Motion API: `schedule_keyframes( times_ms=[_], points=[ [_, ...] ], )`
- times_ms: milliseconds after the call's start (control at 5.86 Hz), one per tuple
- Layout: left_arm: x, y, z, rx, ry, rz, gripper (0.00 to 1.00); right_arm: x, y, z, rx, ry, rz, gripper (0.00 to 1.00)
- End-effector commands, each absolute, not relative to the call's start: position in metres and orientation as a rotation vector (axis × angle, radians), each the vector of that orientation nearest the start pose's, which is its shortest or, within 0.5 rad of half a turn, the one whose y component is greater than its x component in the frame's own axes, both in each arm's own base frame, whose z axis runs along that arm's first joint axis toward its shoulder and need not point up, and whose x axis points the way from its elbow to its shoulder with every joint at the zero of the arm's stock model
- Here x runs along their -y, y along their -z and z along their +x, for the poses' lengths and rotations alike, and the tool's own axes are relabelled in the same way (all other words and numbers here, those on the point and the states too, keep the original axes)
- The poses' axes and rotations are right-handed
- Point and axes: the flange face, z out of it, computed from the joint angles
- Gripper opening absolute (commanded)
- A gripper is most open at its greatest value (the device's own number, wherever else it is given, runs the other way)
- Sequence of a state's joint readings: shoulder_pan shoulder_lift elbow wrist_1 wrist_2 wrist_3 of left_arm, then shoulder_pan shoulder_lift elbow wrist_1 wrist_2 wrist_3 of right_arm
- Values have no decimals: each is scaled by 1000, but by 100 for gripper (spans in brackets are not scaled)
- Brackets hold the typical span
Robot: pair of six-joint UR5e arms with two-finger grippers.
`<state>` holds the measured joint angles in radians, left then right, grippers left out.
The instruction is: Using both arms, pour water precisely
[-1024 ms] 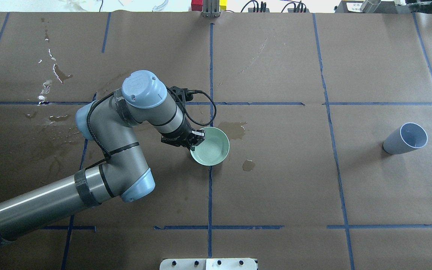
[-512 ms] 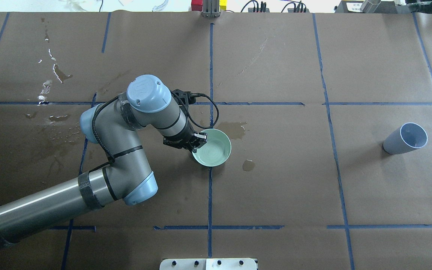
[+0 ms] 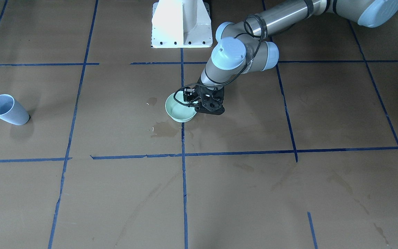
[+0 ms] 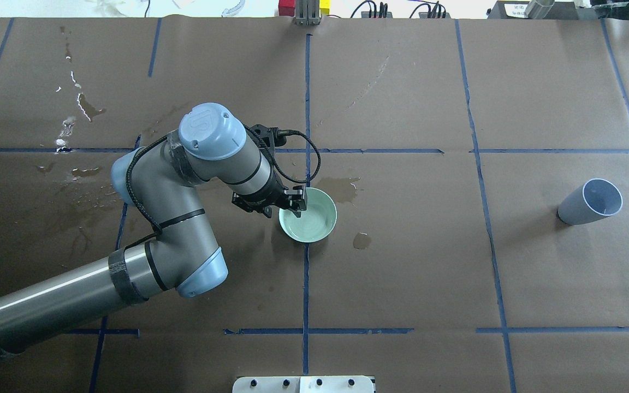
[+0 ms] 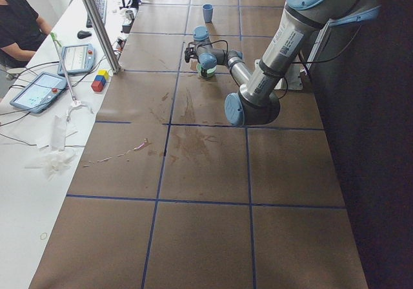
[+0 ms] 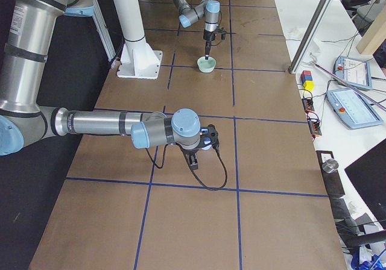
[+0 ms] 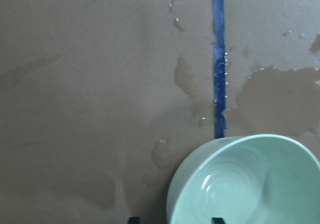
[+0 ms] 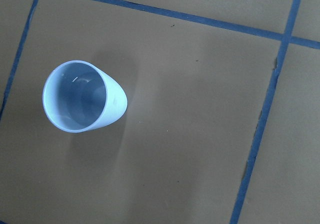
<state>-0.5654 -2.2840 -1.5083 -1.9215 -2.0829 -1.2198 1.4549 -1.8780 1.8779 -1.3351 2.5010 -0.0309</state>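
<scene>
Left wrist view: bowl (image 7: 240, 184) cut off by the bottom and right edges. Left gripper (image 7: 174, 219) shows only two finger tips at the bottom edge, one either side of the bowl's wall. Water (image 7: 220, 196): a glint, faint rings; depth unreadable.

Overhead: left arm (image 4: 74, 289) cut by the left edge, most of the gripper visible beside its wrist.

Right gripper (image 6: 193, 163), seen only from the right end of the table (image 6: 271, 137): jaw state unreadable.

Cup (image 5: 207, 13) near the table's far edge: contents unreadable.
</scene>
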Motion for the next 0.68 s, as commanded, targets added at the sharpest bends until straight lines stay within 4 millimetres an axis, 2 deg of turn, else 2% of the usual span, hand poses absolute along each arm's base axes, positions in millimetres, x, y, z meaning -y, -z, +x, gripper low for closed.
schedule_keyframes(
  times_ms=[0,171,341,512],
  points=[
    [448,-199,510,-1137,-54,57,73,378,-589,-10,959,253,230,100],
    [442,-202,494,-1149,-45,62,75,356,-590,-15,982,187,256,100],
    [441,-208,490,-1145,-9,41,75,336,-589,-28,966,79,299,100],
    [435,-215,480,-1146,-4,42,76,329,-582,-50,983,55,326,100]
  ],
)
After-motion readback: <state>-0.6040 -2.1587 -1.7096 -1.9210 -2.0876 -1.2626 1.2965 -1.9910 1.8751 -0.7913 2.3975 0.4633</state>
